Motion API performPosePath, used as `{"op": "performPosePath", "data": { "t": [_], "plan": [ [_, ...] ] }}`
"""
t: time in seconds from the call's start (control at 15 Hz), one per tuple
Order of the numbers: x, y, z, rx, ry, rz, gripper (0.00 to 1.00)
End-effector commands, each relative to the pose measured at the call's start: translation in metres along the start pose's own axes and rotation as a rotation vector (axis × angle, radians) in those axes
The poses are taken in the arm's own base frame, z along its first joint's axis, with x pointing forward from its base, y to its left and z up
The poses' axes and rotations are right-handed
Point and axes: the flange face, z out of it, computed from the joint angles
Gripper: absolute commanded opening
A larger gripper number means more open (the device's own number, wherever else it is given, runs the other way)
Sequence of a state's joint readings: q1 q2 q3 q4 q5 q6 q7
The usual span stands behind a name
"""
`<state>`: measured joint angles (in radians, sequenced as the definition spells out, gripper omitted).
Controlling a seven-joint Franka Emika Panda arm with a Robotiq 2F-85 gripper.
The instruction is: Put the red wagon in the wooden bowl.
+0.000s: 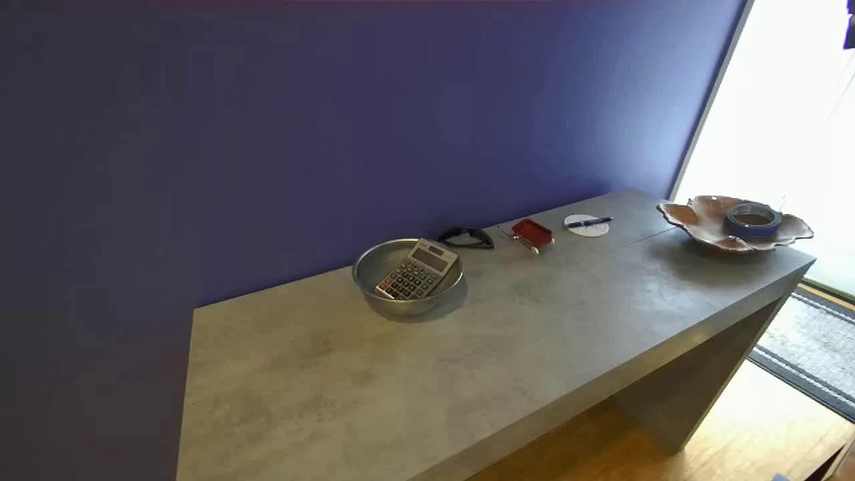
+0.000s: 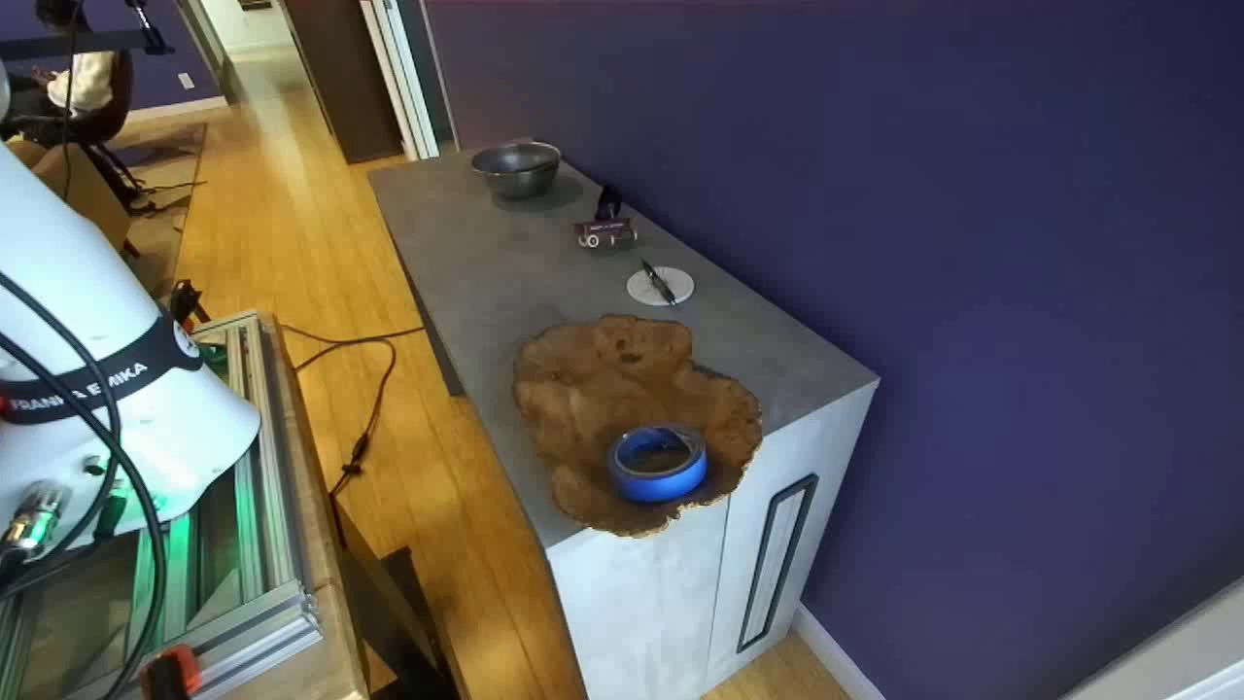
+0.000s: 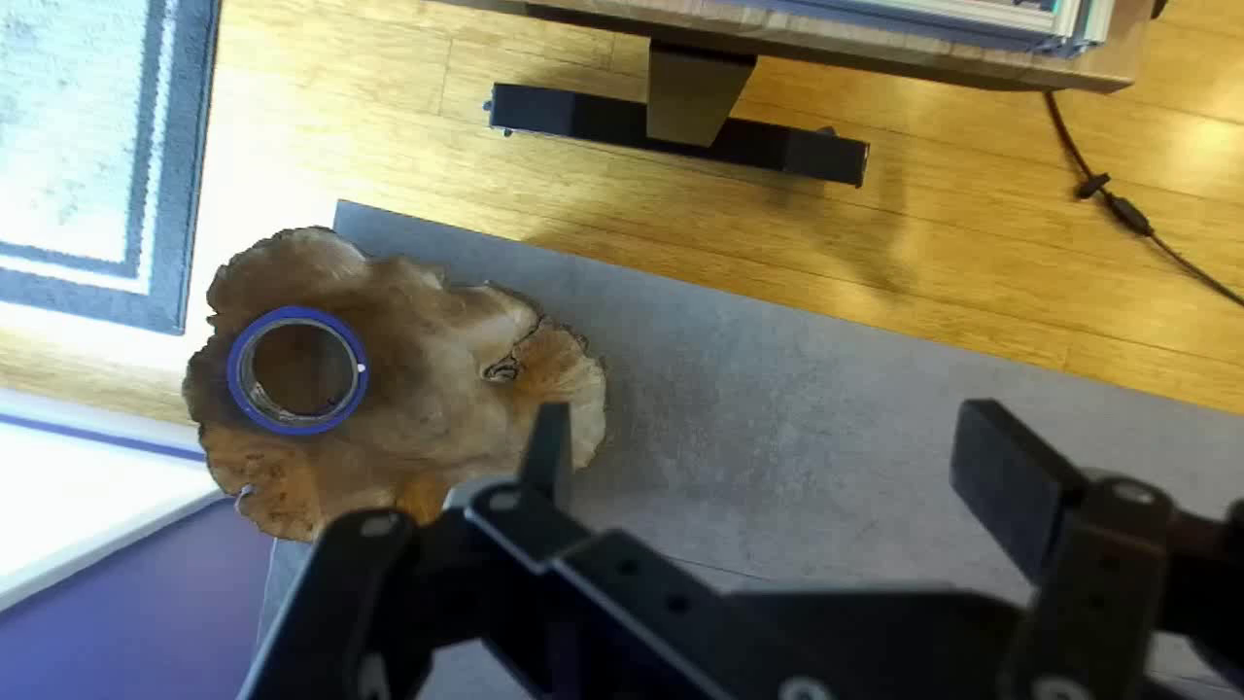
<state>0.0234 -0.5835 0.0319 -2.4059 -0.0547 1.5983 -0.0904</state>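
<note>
the claw [image 3: 767, 436] is spread, empty. the red wagon [image 1: 532, 233] sits on the bench [image 1: 427, 374] near the wall [image 1: 334, 133]; its wheels [image 1: 535, 250] could roll it off a skewed grip, or the tape roll [image 2: 661, 486] in the wooden bowl [image 2: 573, 389] could tip it.

Bench [image 1: 361, 394]: grey; long edge along a purple wall [image 1: 334, 133];
Metal bowl [image 1: 397, 308]: near the wall edge; calculator [image 1: 415, 272] leaning inside;
Black item [image 2: 608, 204]: just beside the wall edge; kind unclear;
White disc [image 1: 590, 232]: flat, near the wall edge; pen [image 1: 590, 222] lying across it;
Tape roll [image 2: 661, 484]: blue, opening upward; at the end edge, between two corners;
Rug [image 3: 78, 136]: on the floor [image 3: 952, 253], beyond that end edge.
</note>
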Motion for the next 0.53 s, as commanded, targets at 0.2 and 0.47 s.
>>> {"op": "performPosePath", "data": {
  "t": [0.2, 0.47],
  "plan": [
    [0.0, 0.0, 0.0, 0.0, -0.001, 0.0, 1.0],
    [0.02, -0.026, 0.013, 0.022, -0.037, 0.0, 1.0]
  ]
}}
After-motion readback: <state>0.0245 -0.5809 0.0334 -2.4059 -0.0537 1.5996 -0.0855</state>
